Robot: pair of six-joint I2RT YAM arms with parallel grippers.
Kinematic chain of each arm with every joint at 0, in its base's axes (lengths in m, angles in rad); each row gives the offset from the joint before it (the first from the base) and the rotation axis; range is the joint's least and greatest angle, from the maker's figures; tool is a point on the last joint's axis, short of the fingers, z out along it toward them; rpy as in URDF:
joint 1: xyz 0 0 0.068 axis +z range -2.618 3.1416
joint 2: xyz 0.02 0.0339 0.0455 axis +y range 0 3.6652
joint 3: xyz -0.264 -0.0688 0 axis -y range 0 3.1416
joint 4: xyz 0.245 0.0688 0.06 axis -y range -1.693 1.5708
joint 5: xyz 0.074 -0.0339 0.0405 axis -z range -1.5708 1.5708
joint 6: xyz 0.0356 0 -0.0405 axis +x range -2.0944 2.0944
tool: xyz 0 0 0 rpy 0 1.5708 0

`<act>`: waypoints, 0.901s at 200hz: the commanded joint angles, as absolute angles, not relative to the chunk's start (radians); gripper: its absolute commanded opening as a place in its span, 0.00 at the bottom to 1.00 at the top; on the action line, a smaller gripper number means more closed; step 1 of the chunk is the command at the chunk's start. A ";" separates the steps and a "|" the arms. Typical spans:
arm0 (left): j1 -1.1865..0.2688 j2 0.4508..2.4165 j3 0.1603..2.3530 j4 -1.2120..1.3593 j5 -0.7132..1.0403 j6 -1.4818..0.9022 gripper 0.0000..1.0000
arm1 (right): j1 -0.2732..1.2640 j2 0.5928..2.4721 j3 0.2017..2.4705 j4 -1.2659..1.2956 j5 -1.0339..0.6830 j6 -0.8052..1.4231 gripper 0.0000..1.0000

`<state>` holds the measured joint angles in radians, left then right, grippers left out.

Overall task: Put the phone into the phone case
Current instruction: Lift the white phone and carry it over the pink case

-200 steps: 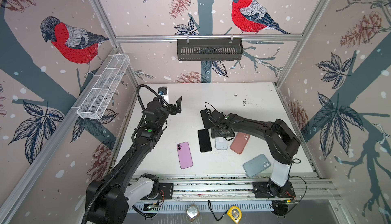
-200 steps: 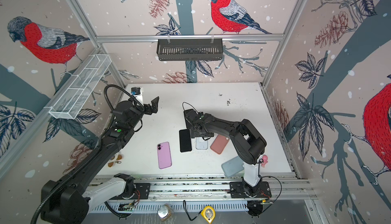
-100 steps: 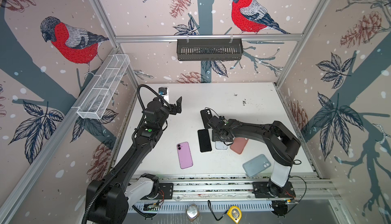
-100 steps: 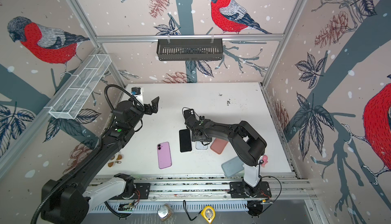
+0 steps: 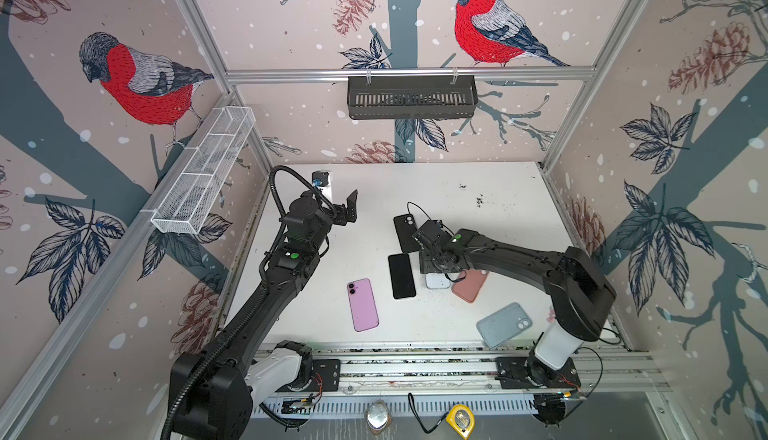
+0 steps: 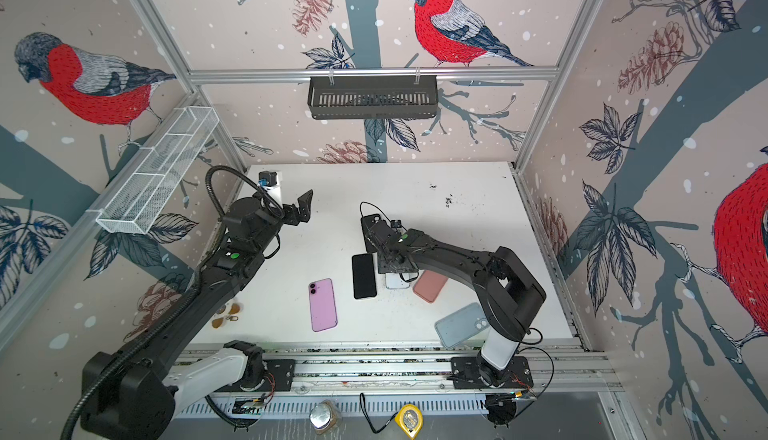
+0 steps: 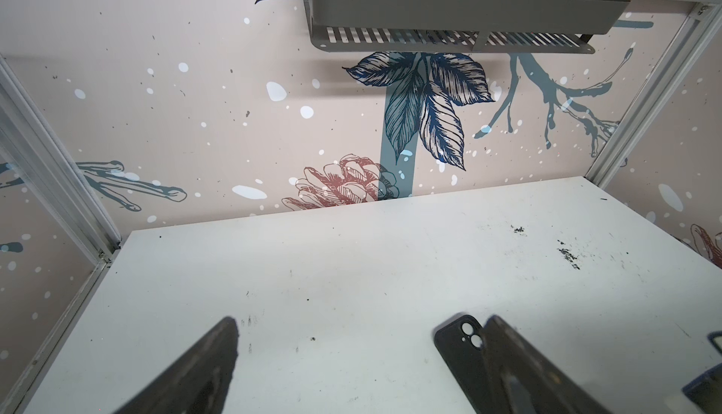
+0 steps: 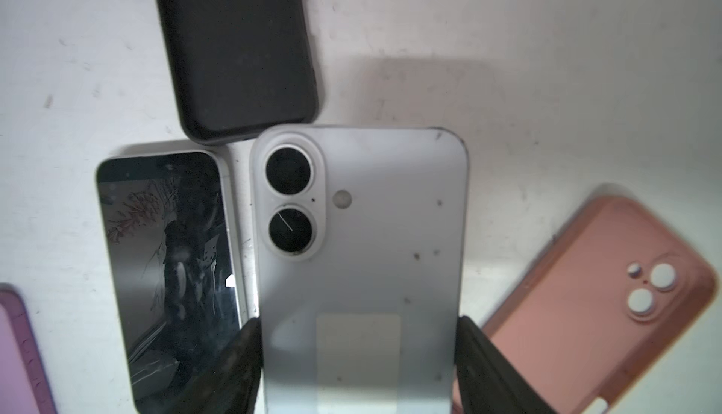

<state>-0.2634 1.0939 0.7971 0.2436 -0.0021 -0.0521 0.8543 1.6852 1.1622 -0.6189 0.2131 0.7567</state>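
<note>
The white phone [image 8: 359, 267] is clamped along both long edges by the right gripper [image 8: 358, 324]. It is seen held back up, lifted off the table [image 5: 457, 193], just beside the pink case [image 8: 586, 314]. The left gripper [image 7: 362, 321] is held well apart from the pink case, its jaws spread wide.

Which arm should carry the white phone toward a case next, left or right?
Right. The right gripper straddles the white phone, its fingers against both long edges, and has already lifted it. The left gripper hangs open, raised well off to the left, nowhere near it.
</note>
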 commanded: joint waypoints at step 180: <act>-0.264 1.104 0.798 0.273 -0.003 -0.035 0.97 | 0.713 1.532 0.998 -0.753 0.282 0.343 0.62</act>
<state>-0.2634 1.1122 0.7982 0.2424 -0.0017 -0.0502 0.7437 1.5200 0.9897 -0.7219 0.2653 0.3603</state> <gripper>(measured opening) 0.967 0.723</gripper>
